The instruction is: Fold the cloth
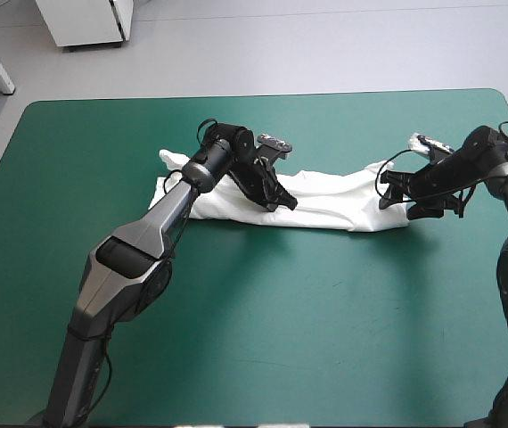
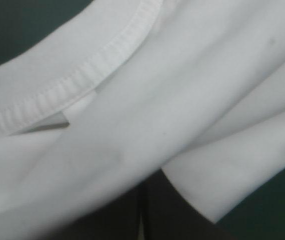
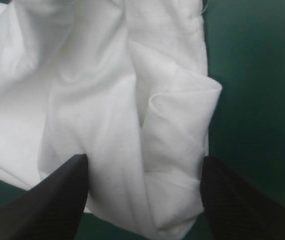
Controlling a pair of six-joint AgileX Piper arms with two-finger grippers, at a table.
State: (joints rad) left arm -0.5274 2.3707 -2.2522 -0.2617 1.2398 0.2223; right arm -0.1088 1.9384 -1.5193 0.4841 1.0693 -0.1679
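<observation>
The left claw (image 1: 282, 201) is shut, empty, against the T-shirt (image 1: 334, 201); the right claw (image 3: 143, 160) gapes astride its edge.

We see the T-shirt (image 1: 325, 201) as soft matt cloth with a ribbed, stitched collar band (image 2: 82, 75), the counter (image 1: 281, 339) cover smooth and matt, the right gripper (image 3: 143, 159) finely textured black.

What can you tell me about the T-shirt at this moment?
The T-shirt is white, soft-looking cloth with a ribbed, stitched collar. It lies crumpled, bunched into a long wrinkled band across the far half of the teal-green table cover, and is not yet neatly folded. The left gripper is shut, empty, against a fold near the band's middle. The right gripper is open, with the band's right end, doubled over on itself, between its fingers.
</observation>
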